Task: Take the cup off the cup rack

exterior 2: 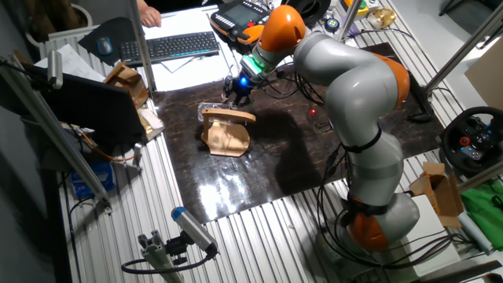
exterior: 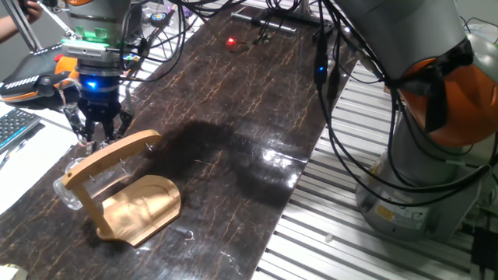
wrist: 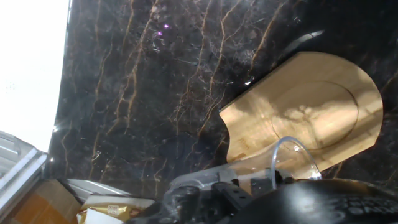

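In one fixed view the gripper [exterior: 97, 140] hangs low at the left end of the dark marbled table [exterior: 257, 117], its black fingers reaching down just behind the upper end of the cup rack [exterior: 128, 198]. The rack stands on its rounded flat base with its long slanted arm running from lower left up toward the fingers. The cup [exterior: 70, 187], clear glass and hard to make out, sits at the lower left end of that arm, beside the rack's post; whether it hangs on a peg or rests against the table cannot be told. The fingers appear close together, but it is not clear if they grip anything. A keyboard [exterior: 14, 128] lies at the left edge. In the other fixed view the silver and orange arm [exterior 2: 354, 86] bends across the table and the gripper [exterior 2: 236, 93] hovers right above the cup rack [exterior 2: 226, 130]; the cup shows only as a faint glint at the rack's left side. A keyboard [exterior 2: 169, 45] lies beyond the table. In the hand view the rack's base [wrist: 311, 106] fills the right side, and the cup's [wrist: 295, 158] clear rim curves just above the dark gripper body at the bottom edge, over the base.
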{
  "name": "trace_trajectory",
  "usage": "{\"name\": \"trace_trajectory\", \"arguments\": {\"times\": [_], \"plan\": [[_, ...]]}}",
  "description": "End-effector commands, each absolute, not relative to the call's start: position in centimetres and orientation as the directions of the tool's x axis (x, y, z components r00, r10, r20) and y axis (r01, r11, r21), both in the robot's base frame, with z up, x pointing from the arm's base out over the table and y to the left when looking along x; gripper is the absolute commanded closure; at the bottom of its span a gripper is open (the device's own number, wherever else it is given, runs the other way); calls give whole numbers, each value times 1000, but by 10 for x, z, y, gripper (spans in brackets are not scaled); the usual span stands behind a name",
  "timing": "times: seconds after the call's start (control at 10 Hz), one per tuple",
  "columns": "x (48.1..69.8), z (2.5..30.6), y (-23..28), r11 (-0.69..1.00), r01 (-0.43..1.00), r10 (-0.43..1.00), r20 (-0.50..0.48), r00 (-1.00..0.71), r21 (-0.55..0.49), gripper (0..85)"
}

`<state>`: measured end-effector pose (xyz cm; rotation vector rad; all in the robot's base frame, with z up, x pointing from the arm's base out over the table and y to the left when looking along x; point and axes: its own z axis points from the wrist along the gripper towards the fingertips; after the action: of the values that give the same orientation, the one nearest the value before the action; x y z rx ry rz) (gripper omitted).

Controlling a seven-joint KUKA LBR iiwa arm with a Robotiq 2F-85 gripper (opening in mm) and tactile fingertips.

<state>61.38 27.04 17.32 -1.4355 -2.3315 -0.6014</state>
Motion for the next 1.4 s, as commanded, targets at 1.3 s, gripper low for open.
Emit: {"name": "trace_trajectory", "arguments": {"times": [1.3], "plan": [[613,186,275,356,917,757,521,-395,178,830]]}}
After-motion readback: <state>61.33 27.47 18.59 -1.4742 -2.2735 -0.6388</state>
